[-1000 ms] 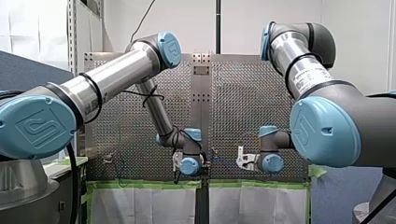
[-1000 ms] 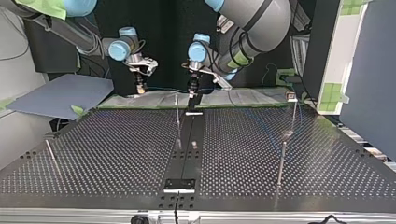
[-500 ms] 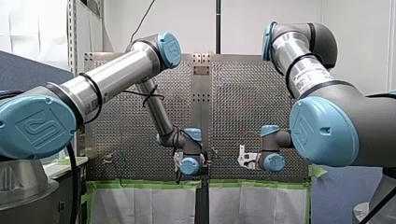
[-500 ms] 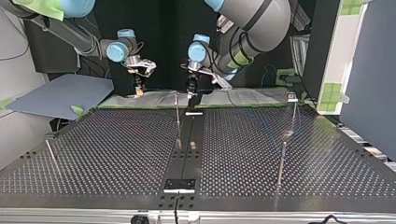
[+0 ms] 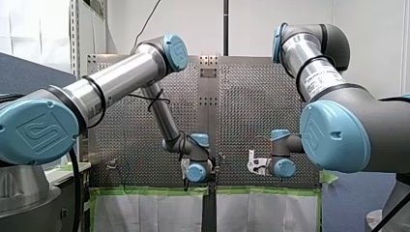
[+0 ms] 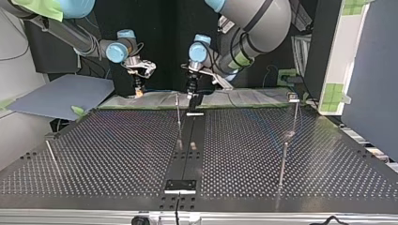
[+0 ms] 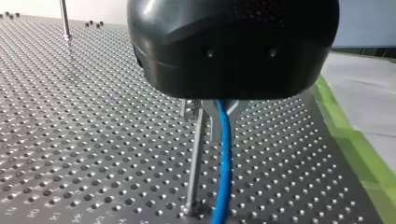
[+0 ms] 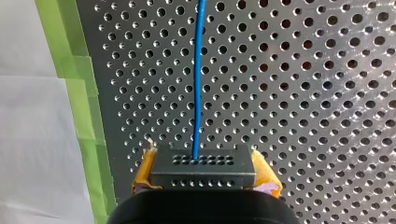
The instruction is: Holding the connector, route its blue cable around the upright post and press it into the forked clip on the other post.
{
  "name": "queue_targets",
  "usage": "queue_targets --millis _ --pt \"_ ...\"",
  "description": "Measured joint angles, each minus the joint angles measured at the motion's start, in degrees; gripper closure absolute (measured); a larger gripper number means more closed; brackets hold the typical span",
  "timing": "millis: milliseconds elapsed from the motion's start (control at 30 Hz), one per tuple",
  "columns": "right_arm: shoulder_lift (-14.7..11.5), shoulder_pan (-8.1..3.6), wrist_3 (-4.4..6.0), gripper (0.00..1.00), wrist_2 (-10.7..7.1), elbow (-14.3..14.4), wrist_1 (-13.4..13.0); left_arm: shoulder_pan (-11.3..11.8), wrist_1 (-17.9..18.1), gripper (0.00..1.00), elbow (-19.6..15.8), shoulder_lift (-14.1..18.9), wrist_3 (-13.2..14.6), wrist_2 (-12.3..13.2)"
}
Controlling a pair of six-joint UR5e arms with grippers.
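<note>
Right wrist view. Shows my right gripper (image 8: 205,176) narrowed on one black connector (image 8: 203,161), clamped by its ends between two yellow pads (image 8: 142,176). Shows one blue cable (image 8: 198,74) leaving the connector's face and running straight ahead over the perforated table (image 8: 303,93), with one strip of green tape (image 8: 84,112) alongside.

Left wrist view. Shows my left gripper (image 7: 219,123), black with metal fingers, drawn in close about the same cable, the line dropping from between the fingers toward the table. Places one upright post (image 7: 196,154) just beside that line, and a second post (image 7: 64,18) well apart, far across the table.

Top view. Finds my right gripper a little farther toward the view's left than a second ago, and my left gripper almost unmoved. Reads as slack being drawn out of the cable before the wrap: post not yet rounded, clip not yet reached. Counts two grippers and four posts: the upright post just ahead of my left gripper, a left-edge post (image 6: 50,154), a near-right post (image 6: 283,164), and a clip post (image 6: 295,117) topped by what is probably the forked clip (image 6: 293,97), too small to be sure.

Front view. Counts two arms, both wrists low at the table's near edge. Puts the right wrist a touch farther toward the view's right than a second ago, in step with the top view.
</note>
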Motion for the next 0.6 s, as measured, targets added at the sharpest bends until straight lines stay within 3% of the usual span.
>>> queue_targets --millis 600 --pt "0.01 -0.18 0.15 1.00 0.00 -0.17 -0.83 0.59 -0.71 1.00 1.88 -0.68 0.29 0.49"
